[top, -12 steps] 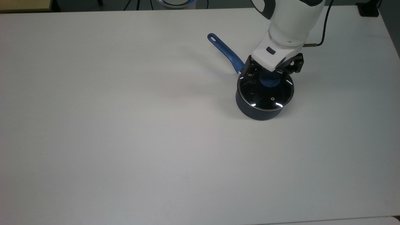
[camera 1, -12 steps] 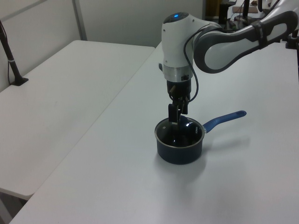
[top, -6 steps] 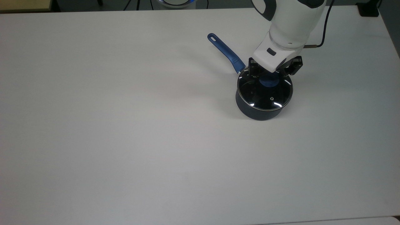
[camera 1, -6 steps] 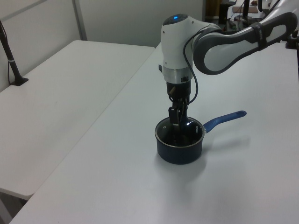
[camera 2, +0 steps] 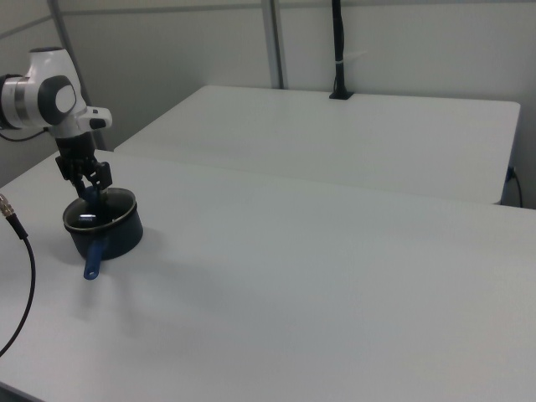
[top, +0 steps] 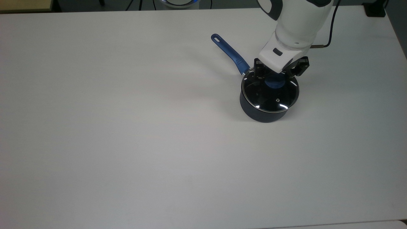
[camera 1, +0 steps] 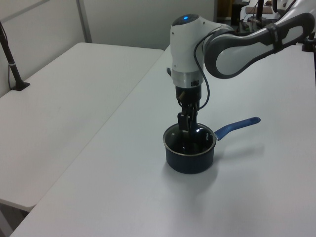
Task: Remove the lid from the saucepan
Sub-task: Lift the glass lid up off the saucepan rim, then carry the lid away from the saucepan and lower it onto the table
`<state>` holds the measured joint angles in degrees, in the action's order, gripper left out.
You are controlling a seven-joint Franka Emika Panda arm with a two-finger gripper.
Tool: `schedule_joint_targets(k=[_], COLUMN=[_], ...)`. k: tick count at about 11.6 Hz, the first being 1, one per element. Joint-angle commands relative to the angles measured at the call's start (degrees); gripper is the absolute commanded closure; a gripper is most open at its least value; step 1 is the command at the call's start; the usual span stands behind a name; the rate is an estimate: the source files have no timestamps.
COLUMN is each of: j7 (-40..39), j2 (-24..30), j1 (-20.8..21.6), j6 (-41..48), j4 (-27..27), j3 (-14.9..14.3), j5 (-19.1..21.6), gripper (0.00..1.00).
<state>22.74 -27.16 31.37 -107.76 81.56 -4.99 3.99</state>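
The dark navy saucepan [top: 262, 116] stands on the white table [top: 127, 127], at the top view's right. Its long blue handle [top: 229, 53] points up-left. The glass lid [top: 270, 98] rests on the pan, with its vent hole toward the near rim. My gripper [top: 275, 79] comes straight down over the lid's blue knob [top: 274, 84], with a finger on either side, shut on it. The left view shows the gripper [camera 1: 186, 129] at the middle of the lid [camera 1: 190, 143], handle [camera 1: 237, 126] pointing right. In the right view the gripper [camera 2: 90, 195] stands over the saucepan [camera 2: 109, 239].
A black cable [top: 329, 28] runs from the arm across the table's far right. A second white table [camera 1: 64, 103] stands beside this one across a narrow gap. A black post [camera 2: 337, 50] rises at the far table's back edge.
Over the last second my gripper stayed down around the knob and its fingers drew in. The lid and saucepan stay where they were.
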Motion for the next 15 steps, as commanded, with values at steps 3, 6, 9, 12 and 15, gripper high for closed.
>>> schedule_joint_targets(k=[3, 6, 9, 12, 15], j7=[0.47, -5.06, -13.92, -22.01, -28.87], j2=[3.95, 7.37, 8.53, 8.44, 8.09], j1=[1.06, -1.30, -9.20, -17.19, -24.76], j6=[3.51, 6.58, 11.42, 10.12, 8.44], j4=[-1.93, -1.23, -1.05, 0.79, 1.40], j3=[-3.18, -4.76, -5.81, -8.19, -8.19], j5=[-0.74, -0.39, -0.39, -0.30, -0.30], gripper=[0.52, 0.52, 0.52, 0.52, 0.52])
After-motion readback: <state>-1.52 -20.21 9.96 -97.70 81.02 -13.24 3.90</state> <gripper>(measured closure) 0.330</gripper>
